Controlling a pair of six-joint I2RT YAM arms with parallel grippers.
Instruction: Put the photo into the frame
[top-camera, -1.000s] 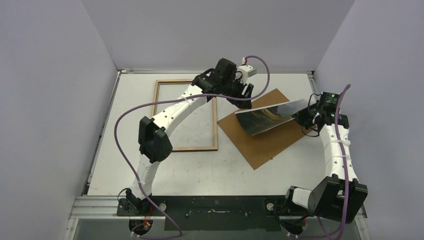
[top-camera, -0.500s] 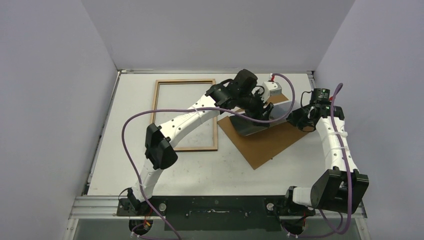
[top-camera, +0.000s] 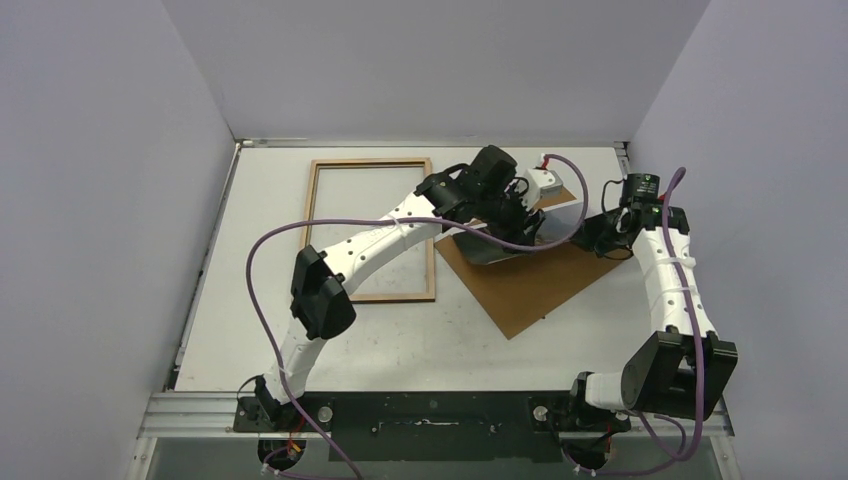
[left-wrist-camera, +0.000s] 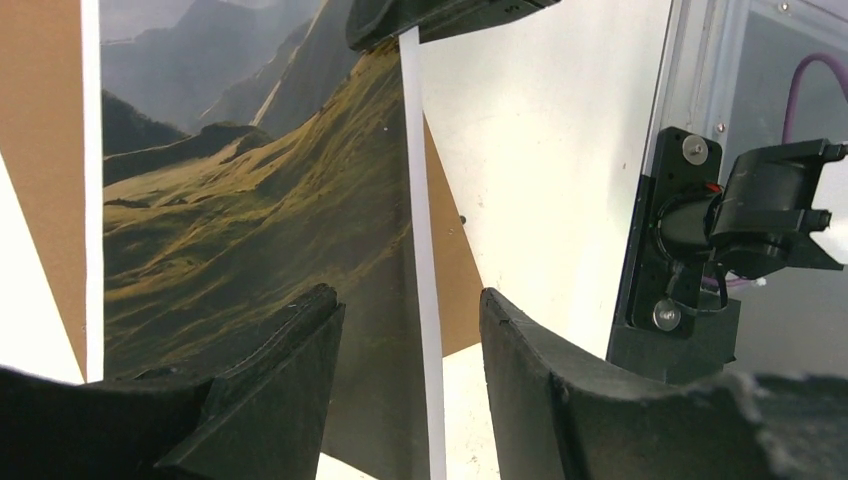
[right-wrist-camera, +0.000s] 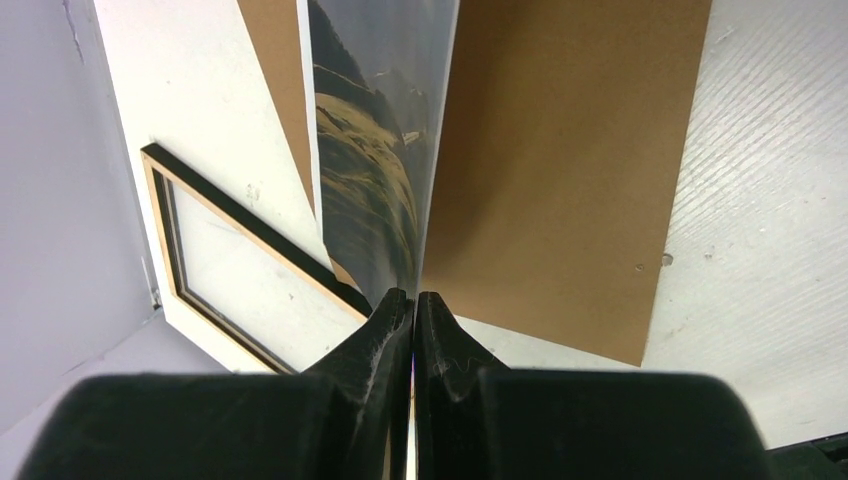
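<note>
Here, right gripper (right-wrist-camera: 413, 305) pinching photo (right-wrist-camera: 375, 150) edge; left gripper (left-wrist-camera: 410, 300) spread, photo's white border between its fingers (left-wrist-camera: 290, 370), above brown backing board (right-wrist-camera: 560, 170).

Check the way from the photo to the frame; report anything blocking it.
No loose object lies between them. Only the left arm crosses above the frame's right side; the open left tool straddles the photo's edge, the right tool grips it.

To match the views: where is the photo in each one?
Top external: the photo right of centre, over the backing board.
Left wrist: the photo fills the left half; the backing board at the left edge.
Right wrist: the photo top centre; the backing board on its right.
Shared landmark: the backing board.
</note>
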